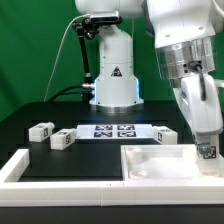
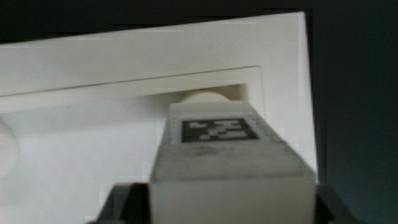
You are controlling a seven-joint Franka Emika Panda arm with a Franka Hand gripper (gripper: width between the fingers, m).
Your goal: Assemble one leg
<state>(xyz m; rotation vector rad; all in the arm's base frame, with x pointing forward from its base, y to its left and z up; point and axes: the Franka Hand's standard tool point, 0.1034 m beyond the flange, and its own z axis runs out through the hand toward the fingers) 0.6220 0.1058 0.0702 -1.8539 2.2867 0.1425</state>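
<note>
My gripper [image 1: 206, 147] is shut on a leg [image 2: 221, 150], a stubby white block with a black-and-white tag on its face. I hold it over the near right corner of the large white recessed panel [image 1: 150, 168]. In the wrist view the leg's rounded tip [image 2: 205, 99] touches or nearly touches the panel's [image 2: 107, 110] inner corner, and my dark fingers [image 2: 128, 203] clamp its sides. Three more legs lie on the black table: two at the exterior view's left [image 1: 40, 129] [image 1: 62, 139] and one by the panel [image 1: 165, 134].
The marker board [image 1: 115, 131] lies flat behind the panel in the middle of the table. A white raised rail [image 1: 18, 166] runs along the front left. The robot's base [image 1: 113, 75] stands at the back.
</note>
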